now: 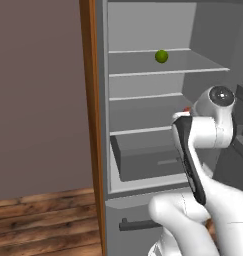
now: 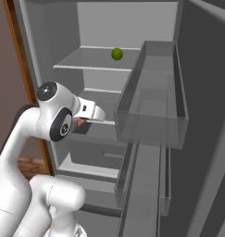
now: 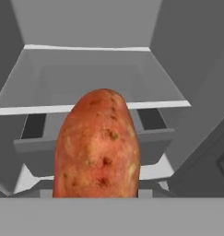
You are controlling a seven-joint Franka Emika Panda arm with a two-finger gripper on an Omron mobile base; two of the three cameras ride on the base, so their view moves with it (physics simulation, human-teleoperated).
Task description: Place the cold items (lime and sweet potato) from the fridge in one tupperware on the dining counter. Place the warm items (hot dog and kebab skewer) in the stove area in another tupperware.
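- My gripper [image 2: 79, 122] was clamped on the sweet potato [image 3: 97, 145]; in the hand view it rose from 6 o'clock straight up toward the centre, its orange-brown, speckled skin blocking my own fingertips from sight.
- From the right base view, a small reddish end of it poked out under the white hand, at about 9 o'clock from the picture's middle, in front of the middle shelf [image 2: 97, 99].
- In the left base view the same reddish bit showed just at the hand's top edge, near 3 o'clock.
- Beyond the potato, the hand view looked into the open fridge [image 1: 143, 30]: a grey drawer [image 3: 155, 140] sat behind it, with a pale shelf edge crossing above.
- Farthest off, the lime [image 1: 161, 56] lay alone on the upper shelf [image 1: 193, 62], toward 12 o'clock in both base views, well apart from my hand.
- The fridge door [image 2: 202, 139] stood open at 3 o'clock in the right base view, carrying clear door bins [image 2: 153, 115].
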